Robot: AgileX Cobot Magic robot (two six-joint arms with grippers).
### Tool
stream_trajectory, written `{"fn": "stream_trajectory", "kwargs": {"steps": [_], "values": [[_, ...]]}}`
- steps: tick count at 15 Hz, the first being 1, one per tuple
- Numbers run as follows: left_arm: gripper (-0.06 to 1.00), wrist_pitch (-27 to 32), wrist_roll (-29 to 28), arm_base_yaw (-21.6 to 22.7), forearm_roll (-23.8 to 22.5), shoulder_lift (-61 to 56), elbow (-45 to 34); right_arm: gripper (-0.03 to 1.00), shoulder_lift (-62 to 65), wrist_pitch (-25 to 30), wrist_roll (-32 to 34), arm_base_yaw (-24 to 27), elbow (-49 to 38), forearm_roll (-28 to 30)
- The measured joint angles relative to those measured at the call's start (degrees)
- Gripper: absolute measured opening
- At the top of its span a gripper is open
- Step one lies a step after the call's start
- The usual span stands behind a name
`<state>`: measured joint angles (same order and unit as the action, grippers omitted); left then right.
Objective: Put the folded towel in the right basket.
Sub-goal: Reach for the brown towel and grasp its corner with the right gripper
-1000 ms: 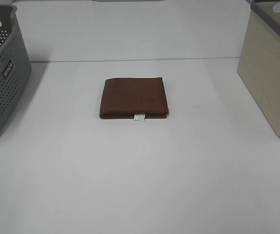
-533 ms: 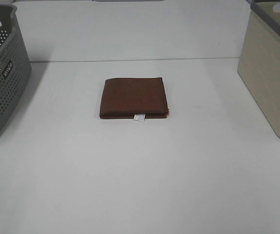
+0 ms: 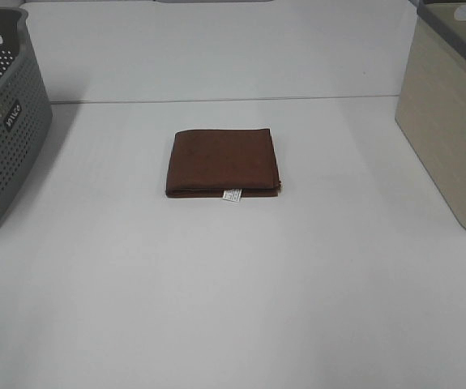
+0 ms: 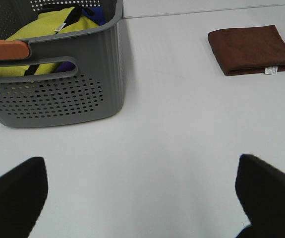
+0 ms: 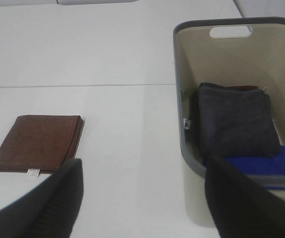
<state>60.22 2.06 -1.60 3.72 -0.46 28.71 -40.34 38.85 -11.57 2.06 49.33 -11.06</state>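
Observation:
A brown folded towel [image 3: 223,163] lies flat in the middle of the white table, with a small white tag on its near edge. It also shows in the left wrist view [image 4: 253,49] and the right wrist view [image 5: 37,143]. The right basket [image 3: 451,113] is beige with a grey rim and stands at the right edge; in the right wrist view [image 5: 188,89] it holds a grey and a blue folded cloth. My left gripper [image 4: 142,198] is open, far from the towel. My right gripper [image 5: 142,198] is open, between towel and basket. Neither arm shows in the exterior view.
A grey perforated basket [image 3: 6,121] stands at the left edge; in the left wrist view [image 4: 73,94] it holds yellow and blue cloths. A seam [image 3: 216,100] runs across the far part of the table.

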Motion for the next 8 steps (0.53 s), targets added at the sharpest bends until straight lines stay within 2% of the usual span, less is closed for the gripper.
{"fn": "stream_trajectory", "kwargs": {"steps": [4,8], "values": [[0.98,0.00,0.00,0.00,0.00,0.00,0.00,0.66,-22.17,2.41,-7.73,0.00,15.93,-8.25],[0.98,0.00,0.00,0.00,0.00,0.00,0.00,0.66,-41.02,11.46,-15.18,-0.29,31.46,-16.90]]}}
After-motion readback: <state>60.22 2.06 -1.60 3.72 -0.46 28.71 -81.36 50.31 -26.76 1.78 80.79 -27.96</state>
